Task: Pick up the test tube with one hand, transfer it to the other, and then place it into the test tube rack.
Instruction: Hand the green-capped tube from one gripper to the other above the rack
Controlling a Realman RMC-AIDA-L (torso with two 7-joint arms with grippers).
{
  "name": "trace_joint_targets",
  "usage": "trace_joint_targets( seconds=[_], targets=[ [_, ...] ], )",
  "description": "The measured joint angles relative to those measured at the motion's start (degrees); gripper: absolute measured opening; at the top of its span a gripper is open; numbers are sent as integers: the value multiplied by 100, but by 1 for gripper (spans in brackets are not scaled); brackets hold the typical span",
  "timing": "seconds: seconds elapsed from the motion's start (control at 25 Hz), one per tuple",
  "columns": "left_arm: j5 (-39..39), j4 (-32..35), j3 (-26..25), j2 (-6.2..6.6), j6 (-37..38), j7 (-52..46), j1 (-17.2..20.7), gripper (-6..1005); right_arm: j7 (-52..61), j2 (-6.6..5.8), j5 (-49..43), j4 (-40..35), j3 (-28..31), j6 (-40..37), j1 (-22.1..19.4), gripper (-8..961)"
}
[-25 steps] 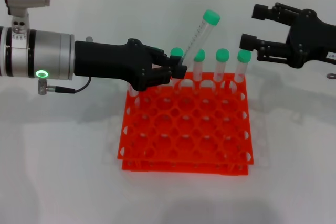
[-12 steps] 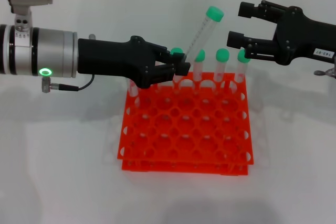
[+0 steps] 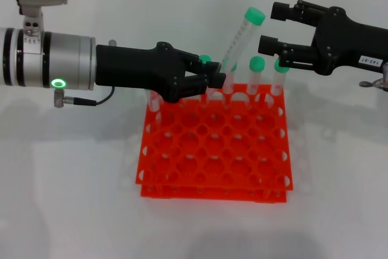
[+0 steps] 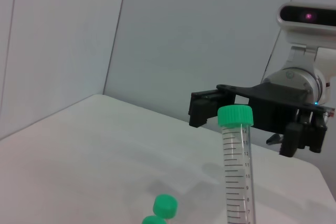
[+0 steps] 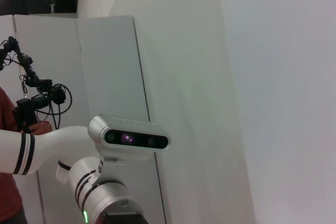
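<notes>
My left gripper [image 3: 214,79], black on a silver wrist with a green light, is shut on the lower end of the test tube [image 3: 240,36]. It holds the tube tilted above the back row of the orange-red rack [image 3: 212,177]. The tube's green cap [image 3: 254,15] points up and to the right. My right gripper [image 3: 271,28], black with a white label, is open, its fingers just right of the cap, one above and one below its level. In the left wrist view the tube [image 4: 236,156] stands in front of the right gripper's finger [image 4: 202,113].
Several other green-capped tubes [image 3: 257,65] stand in the rack's back row, close under and beside both grippers. The rack's front rows are empty holes. The white table [image 3: 73,198] surrounds it. The right wrist view shows my left arm's wrist [image 5: 105,203] and wall panels.
The right gripper has moved left toward the tube's cap and stays open. The left gripper has shifted a little right with the tube, which stays at about the same height.
</notes>
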Motion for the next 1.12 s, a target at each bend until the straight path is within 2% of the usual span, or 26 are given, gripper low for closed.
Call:
trace_joint_targets(
  seconds=[1.0,1.12],
  targets=[
    [26,-22,0,-36,-1,25,10,198,-19,9,65,310,-22,49,336,709],
    [26,-22,0,-36,-2,24,10,199,-19,9,65,314,-22,65,337,526]
  ],
)
